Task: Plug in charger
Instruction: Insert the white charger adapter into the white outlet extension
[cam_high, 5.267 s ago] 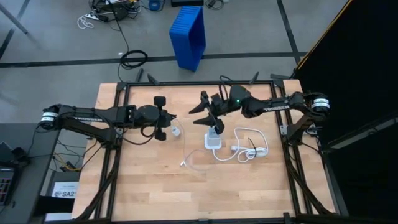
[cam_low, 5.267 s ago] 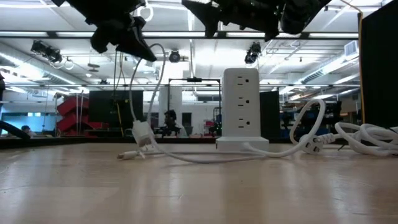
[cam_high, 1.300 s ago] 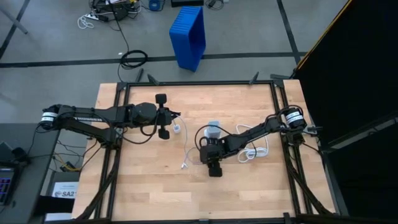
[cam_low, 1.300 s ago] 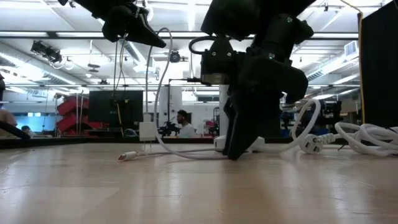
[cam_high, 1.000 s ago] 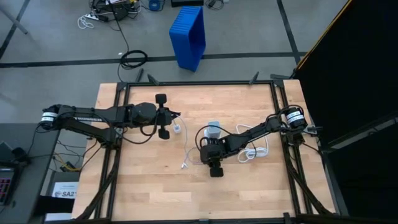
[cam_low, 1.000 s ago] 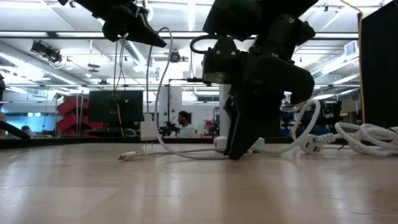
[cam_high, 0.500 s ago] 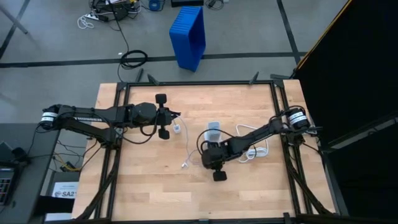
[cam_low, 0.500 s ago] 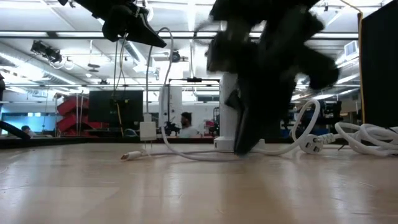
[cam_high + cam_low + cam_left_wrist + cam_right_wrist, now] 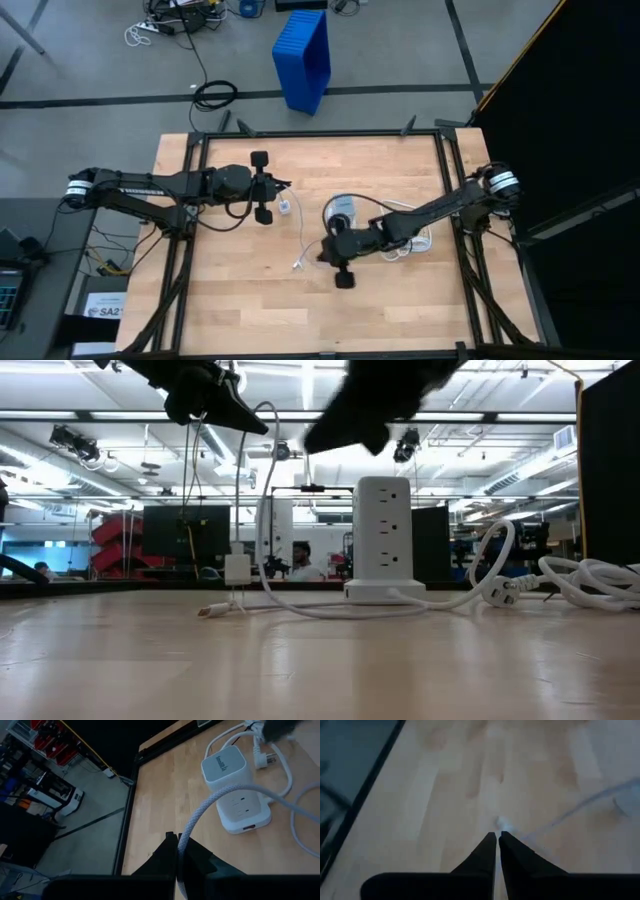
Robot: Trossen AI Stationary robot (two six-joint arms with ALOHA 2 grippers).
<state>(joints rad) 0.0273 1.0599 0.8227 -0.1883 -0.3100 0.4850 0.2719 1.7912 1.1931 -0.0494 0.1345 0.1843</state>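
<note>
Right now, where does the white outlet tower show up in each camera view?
High view: outlet tower near the table's centre.
Low view: standing upright, just right of mid-picture.
Left wrist view: upper right.
Right wrist view: not made out.
Shared landmark: thick white power cord lying beside it.

bench (image 9: 240,290): pale wood planks, matt, visible grain, inside a dark metal frame. socket tower (image 9: 233,790): white plastic, smooth, slight sheen. cord (image 9: 200,815) at left pincer (image 9: 178,839): woven cloth sheath, matt. crate (image 9: 303,58) on the floor: blue ribbed plastic.
</note>
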